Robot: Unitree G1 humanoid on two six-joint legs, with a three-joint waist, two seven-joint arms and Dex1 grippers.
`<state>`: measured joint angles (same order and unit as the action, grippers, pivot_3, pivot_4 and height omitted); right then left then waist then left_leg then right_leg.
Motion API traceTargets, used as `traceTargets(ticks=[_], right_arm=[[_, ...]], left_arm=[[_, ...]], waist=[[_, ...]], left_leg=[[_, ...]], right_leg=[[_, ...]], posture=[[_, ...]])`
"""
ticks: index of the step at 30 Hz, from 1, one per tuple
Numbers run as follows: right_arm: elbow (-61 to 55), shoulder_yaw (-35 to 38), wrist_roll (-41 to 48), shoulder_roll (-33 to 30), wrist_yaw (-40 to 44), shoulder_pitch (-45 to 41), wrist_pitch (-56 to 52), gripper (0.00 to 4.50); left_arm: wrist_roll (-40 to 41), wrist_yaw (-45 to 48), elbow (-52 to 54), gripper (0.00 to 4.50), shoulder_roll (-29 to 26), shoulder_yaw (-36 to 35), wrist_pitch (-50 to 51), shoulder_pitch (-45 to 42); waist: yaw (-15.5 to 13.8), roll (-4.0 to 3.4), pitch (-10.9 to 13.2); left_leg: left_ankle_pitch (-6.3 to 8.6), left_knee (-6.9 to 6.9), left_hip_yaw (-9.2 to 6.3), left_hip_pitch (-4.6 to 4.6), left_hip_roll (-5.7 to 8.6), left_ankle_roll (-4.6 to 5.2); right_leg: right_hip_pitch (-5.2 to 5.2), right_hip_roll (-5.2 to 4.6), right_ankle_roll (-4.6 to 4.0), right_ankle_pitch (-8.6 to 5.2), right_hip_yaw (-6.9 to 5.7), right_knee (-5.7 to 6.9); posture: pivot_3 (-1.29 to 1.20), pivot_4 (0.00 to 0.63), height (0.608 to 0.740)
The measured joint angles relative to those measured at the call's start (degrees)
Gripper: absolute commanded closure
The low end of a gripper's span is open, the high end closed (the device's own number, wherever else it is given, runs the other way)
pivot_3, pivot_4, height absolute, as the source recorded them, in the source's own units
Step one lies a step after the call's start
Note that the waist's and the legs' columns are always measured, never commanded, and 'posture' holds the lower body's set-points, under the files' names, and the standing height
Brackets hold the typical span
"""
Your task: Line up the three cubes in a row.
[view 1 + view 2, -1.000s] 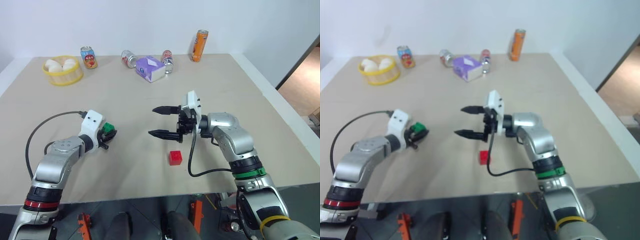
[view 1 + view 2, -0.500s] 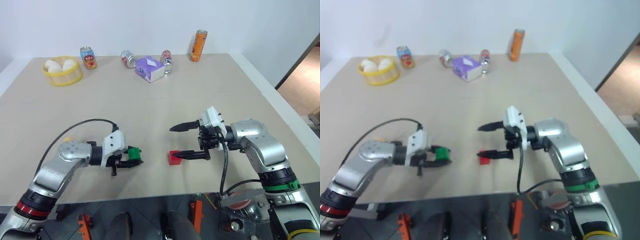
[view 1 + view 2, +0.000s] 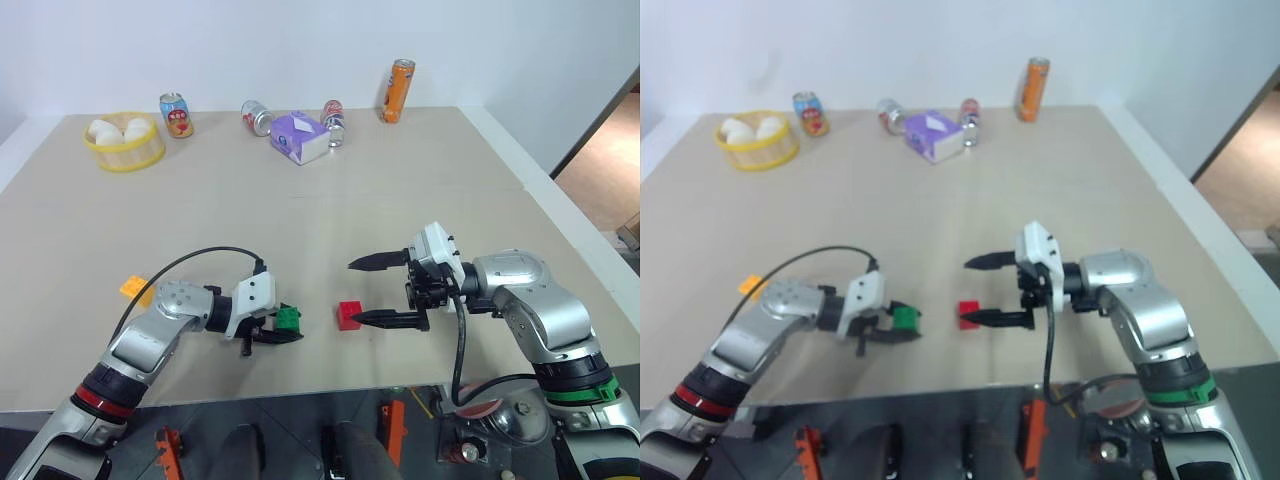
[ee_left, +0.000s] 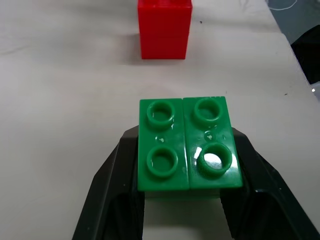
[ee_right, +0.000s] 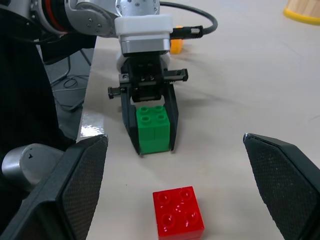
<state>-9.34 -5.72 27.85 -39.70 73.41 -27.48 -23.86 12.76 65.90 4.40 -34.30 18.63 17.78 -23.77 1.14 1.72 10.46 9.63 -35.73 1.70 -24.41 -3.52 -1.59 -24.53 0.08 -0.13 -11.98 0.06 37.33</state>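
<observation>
Landmark: red cube [image 3: 349, 315], resting on table [image 3: 300, 200].

Left gripper [image 3: 283, 329] clamped on green cube [image 3: 288, 319], near red cube's left side, gap between them remaining.

Right gripper [image 3: 365, 292] jaws spread wide, empty, just right of red cube.

Yellow-orange cube [image 3: 132, 287] well left of red cube, out of line.

Judgement: row not formed; green unreleased, yellow-orange placement left.

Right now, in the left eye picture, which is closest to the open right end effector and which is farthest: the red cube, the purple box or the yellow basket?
From the right end effector:
1. Red cube, just beside its lower finger.
2. Purple box, far back, mid-table.
3. Yellow basket, at the far left corner.
</observation>
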Motion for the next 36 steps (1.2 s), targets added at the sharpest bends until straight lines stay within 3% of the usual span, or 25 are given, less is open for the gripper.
traceTargets(ticks=[2,4,9,10,17,22,27,30,36], right_arm=[[-0.3,0.0,0.0,-0.1,-0.1,0.0,0.0,0.0],[-0.3,0.0,0.0,-0.2,-0.1,0.0,0.0,0.0],[-0.3,0.0,0.0,-0.2,-0.2,0.0,0.0,0.0],[-0.3,0.0,0.0,-0.2,-0.2,0.0,0.0,0.0],[-0.1,0.1,0.4,-0.2,0.2,-0.5,0.0,0.0],[0.4,1.5,3.4,0.4,0.7,-3.0,-1.0,0.0],[2.8,1.1,4.5,4.5,1.1,-6.9,-1.1,0.0],[5.9,-0.4,3.9,8.1,1.3,-10.1,0.1,0.0],[10.8,-4.0,0.9,13.1,1.7,-14.2,2.9,0.0]], left_arm=[[-0.4,0.0,-0.5,3.13,0.3,0.1,0.0,-0.3],[-0.4,0.1,-0.8,2.08,0.6,0.1,0.1,-0.5],[-0.7,-0.3,-1.6,0.57,1.6,0.1,0.8,-0.8],[-0.8,-0.3,-1.6,0.09,1.6,0.1,0.8,-0.8],[3.3,-0.9,2.5,0.01,1.4,-3.4,5.3,-0.4],[15.6,-7.2,14.9,0.01,-2.2,-19.0,17.9,2.6],[23.3,-13.3,19.5,0.01,-6.0,-32.5,26.0,6.5],[22.8,-15.3,17.5,0.01,-10.1,-39.4,25.8,10.1],[17.3,-15.7,9.4,0.01,-13.9,-44.5,20.6,20.5]], waist=[[0.0,0.0,0.0],[0.0,0.0,0.0],[0.0,0.0,0.0],[0.0,0.0,0.0],[0.1,0.01,0.0],[0.4,0.02,0.0],[0.3,0.02,0.0],[0.4,0.02,0.0],[0.1,0.03,0.0]], left_leg=[[0.0,-0.02,0.0,0.0,0.0,0.0],[0.0,-0.04,0.0,0.0,0.01,0.0],[0.0,-0.08,0.0,-0.01,0.01,0.0],[0.0,-0.08,0.0,0.0,0.0,0.0],[0.0,-0.07,0.0,-0.03,-0.01,0.0],[0.0,0.01,-0.04,0.02,-0.07,0.0],[0.0,0.01,-0.1,0.1,-0.12,0.0],[0.0,0.01,-0.07,0.13,-0.14,0.0],[0.01,0.14,0.06,0.01,-0.13,-0.02]], right_leg=[[0.02,0.0,0.0,0.0,0.0,0.0],[0.03,-0.01,-0.01,-0.01,0.01,0.0],[0.04,-0.01,-0.02,-0.01,0.01,0.0],[0.03,-0.01,-0.02,-0.01,0.01,0.0],[0.01,-0.01,0.02,0.01,0.01,0.0],[-0.01,0.06,0.09,0.06,0.0,0.01],[0.07,0.13,0.06,0.04,-0.05,0.04],[0.05,0.16,-0.18,-0.08,-0.02,0.05],[-0.17,-0.01,-0.35,-0.17,-0.03,0.06]], posture=[[0.0,0.15,0.74],[0.0,0.15,0.74],[0.0,0.15,0.74],[0.0,0.15,0.74],[0.0,0.15,0.74],[0.0,0.15,0.74],[0.0,0.15,0.74],[0.0,0.15,0.74],[0.0,0.15,0.74]])
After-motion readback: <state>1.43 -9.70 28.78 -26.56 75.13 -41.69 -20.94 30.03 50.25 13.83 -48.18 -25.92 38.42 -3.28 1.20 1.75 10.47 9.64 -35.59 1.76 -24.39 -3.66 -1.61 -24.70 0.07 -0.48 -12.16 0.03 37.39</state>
